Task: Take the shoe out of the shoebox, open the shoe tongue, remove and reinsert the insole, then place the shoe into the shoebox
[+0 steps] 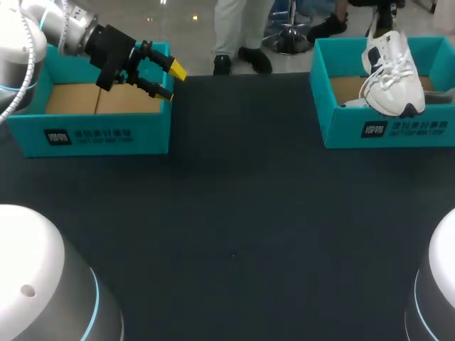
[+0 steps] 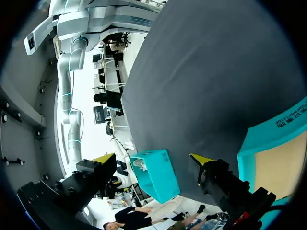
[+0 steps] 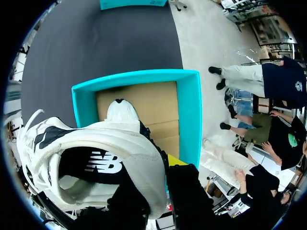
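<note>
Right gripper [image 3: 160,184] is clamping the white shoe [image 1: 389,71] at its collar, dangling it toe-down over the right box [image 1: 341,133]. Left gripper [image 1: 173,82] is hanging wide open, holding nothing, over the left box [image 1: 106,135] on the dark table [image 1: 234,213].

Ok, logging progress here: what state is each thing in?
white lace-up sneaker: lifted, hanging in the air.
right tool: shut on the sneaker.
left tool: open, holding nothing.
left teal cardboard shoebox: lidless, nothing seen inside.
right teal cardboard shoebox: lidless.
</note>
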